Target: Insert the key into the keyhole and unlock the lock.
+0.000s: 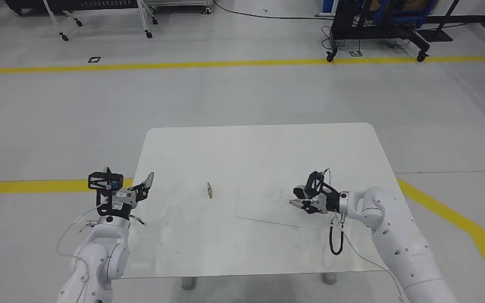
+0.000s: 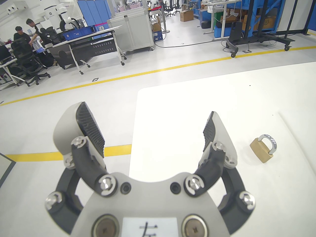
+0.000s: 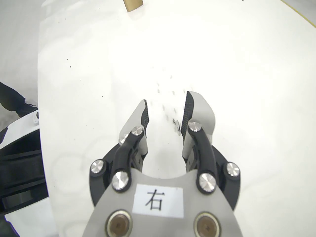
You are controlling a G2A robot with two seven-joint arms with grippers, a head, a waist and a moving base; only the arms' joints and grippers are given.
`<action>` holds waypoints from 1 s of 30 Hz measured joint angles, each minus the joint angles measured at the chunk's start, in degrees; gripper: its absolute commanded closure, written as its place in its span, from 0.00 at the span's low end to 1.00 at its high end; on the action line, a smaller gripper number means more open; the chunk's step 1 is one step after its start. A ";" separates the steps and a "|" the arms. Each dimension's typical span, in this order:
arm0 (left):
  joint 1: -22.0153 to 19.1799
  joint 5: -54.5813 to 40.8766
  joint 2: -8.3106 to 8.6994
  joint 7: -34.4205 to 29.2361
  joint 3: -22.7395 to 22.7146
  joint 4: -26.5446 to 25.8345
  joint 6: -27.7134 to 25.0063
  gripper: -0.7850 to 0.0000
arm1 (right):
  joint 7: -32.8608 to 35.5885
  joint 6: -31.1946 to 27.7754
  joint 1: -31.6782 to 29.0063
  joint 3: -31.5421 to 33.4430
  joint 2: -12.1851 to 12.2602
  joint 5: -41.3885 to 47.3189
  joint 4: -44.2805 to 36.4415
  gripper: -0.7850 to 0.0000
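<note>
We see the lock standing left of centre in the top view, on the table. The left gripper gapes wide at the table's left edge. Right of centre, the right gripper stands parted, the key lying just beside one finger.

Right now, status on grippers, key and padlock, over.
Left gripper open at table edge. Right gripper open around key on table. Brass padlock standing upright, shackle shut. No obstruction.
</note>
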 measured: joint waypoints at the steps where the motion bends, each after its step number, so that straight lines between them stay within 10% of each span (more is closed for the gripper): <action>1: 0.00 0.00 0.00 0.00 0.00 0.00 0.00 0.00 | -0.04 0.00 0.22 -0.36 0.13 -0.95 0.12 0.74; 13: 0.00 0.00 0.00 0.00 0.00 0.00 0.00 0.00 | -5.09 0.06 0.96 -1.17 1.48 -6.15 2.08 0.76; 17: 0.00 0.00 0.00 0.00 0.00 0.00 0.00 0.00 | -5.37 0.57 0.94 -1.60 1.72 -8.19 2.13 1.00; 30: 0.00 0.00 0.00 0.00 0.00 0.00 0.00 0.00 | -8.85 2.08 -0.15 -1.32 2.42 -9.65 0.76 1.00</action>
